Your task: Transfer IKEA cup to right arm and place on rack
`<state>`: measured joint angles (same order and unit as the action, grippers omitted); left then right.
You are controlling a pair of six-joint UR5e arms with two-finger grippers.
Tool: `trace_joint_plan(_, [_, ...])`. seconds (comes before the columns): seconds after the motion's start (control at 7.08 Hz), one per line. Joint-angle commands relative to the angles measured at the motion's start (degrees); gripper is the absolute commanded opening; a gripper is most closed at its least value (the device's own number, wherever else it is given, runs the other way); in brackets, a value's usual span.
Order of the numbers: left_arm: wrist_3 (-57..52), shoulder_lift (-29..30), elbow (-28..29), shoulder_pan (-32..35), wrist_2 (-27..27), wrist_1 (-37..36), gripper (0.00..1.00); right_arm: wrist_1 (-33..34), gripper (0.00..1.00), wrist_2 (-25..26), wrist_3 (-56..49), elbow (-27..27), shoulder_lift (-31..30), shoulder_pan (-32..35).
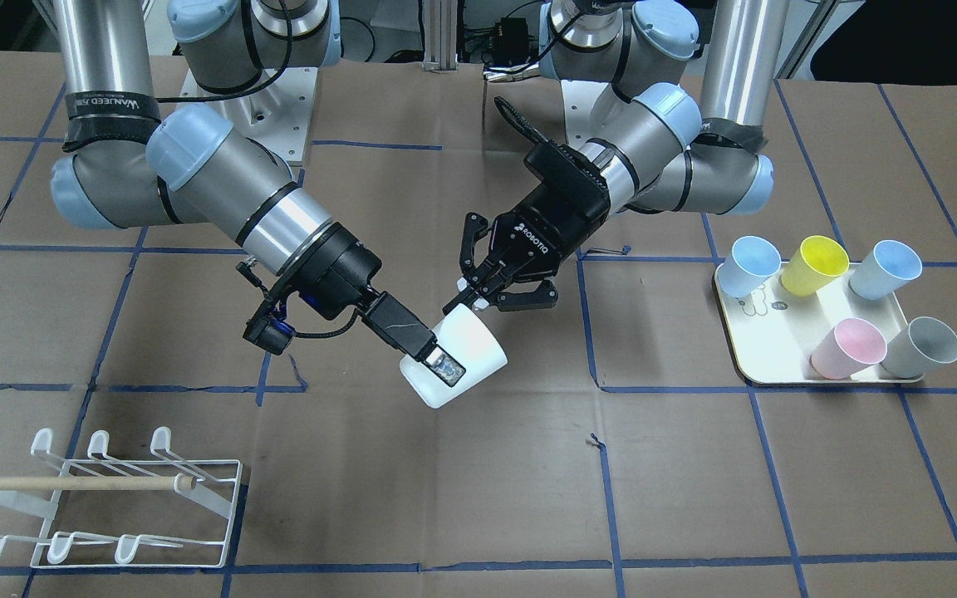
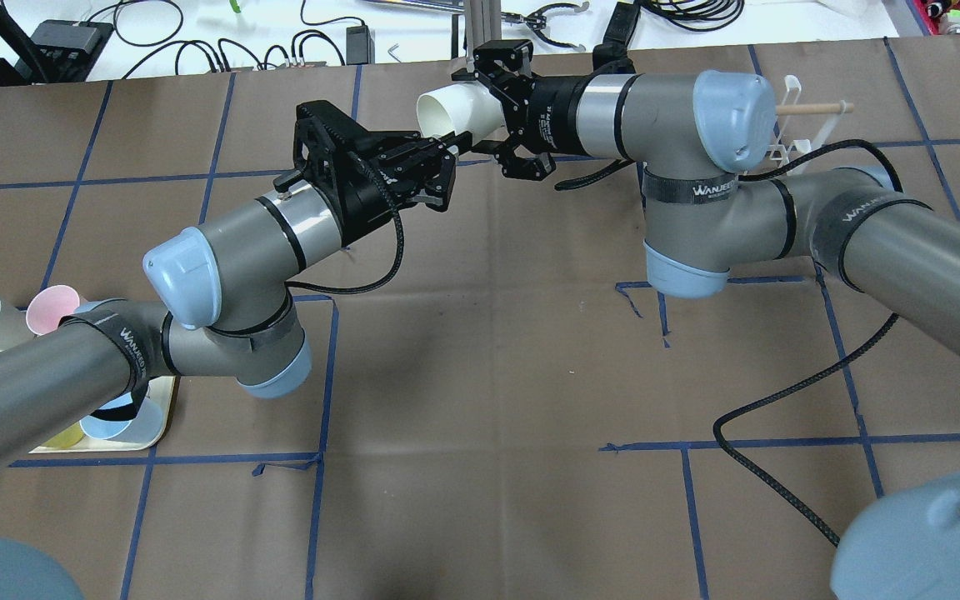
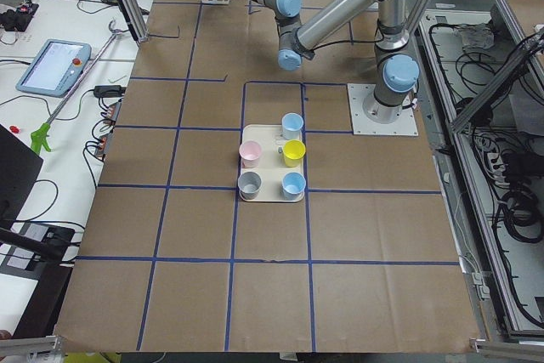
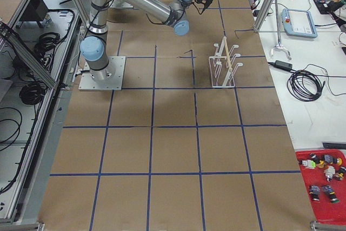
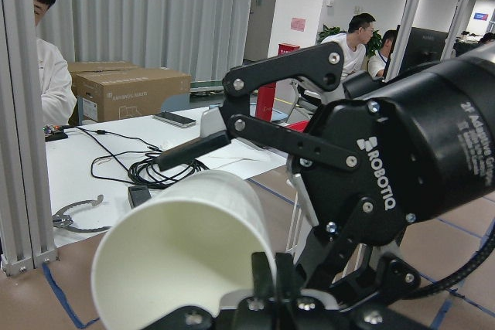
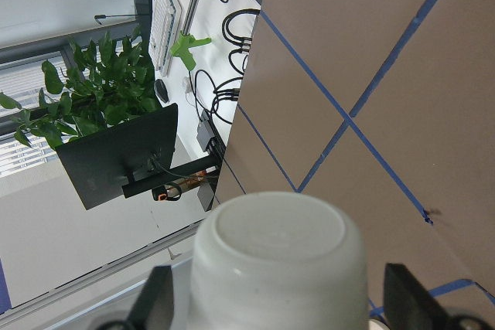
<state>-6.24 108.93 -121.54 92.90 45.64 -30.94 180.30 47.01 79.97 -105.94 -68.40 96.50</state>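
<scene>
The white IKEA cup (image 1: 474, 345) is held in the air on its side between the two grippers, above the table's middle. My left gripper (image 1: 468, 306) is shut on the cup's rim; the left wrist view shows its fingertips (image 5: 267, 284) pinching the rim of the cup (image 5: 178, 253). My right gripper (image 1: 449, 361) is open, with its fingers lying along the cup's sides, the base towards its palm. The right wrist view shows the cup's base (image 6: 278, 241). From overhead the cup (image 2: 451, 110) lies between the left gripper (image 2: 449, 148) and the right gripper (image 2: 484, 112). The white wire rack (image 1: 113, 498) stands empty.
A cream tray (image 1: 765, 353) on the left arm's side holds several coloured cups standing upright. The rack also shows in the exterior right view (image 4: 224, 63) and, partly hidden by the right arm, in the overhead view (image 2: 788, 142). Brown board with blue tape lines covers the table.
</scene>
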Motion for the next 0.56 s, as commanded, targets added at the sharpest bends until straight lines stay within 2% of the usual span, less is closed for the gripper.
trace_joint_plan(0.0, [0.00, -0.04, 0.08, 0.00, 0.06, 0.00, 0.08, -0.03, 0.48, 0.18, -0.08, 0.03, 0.02, 0.00])
trace_joint_plan(0.14, [0.00, -0.04, 0.08, 0.00, 0.15, 0.08, 0.09, -0.03, 0.47, 2.36, -0.16, -0.06, 0.02, 0.00])
trace_joint_plan(0.42, [0.35, 0.14, 0.25, 0.00, 0.85, 0.09, 0.27, -0.12, 0.47, 2.38, -0.16, -0.06, 0.02, 0.00])
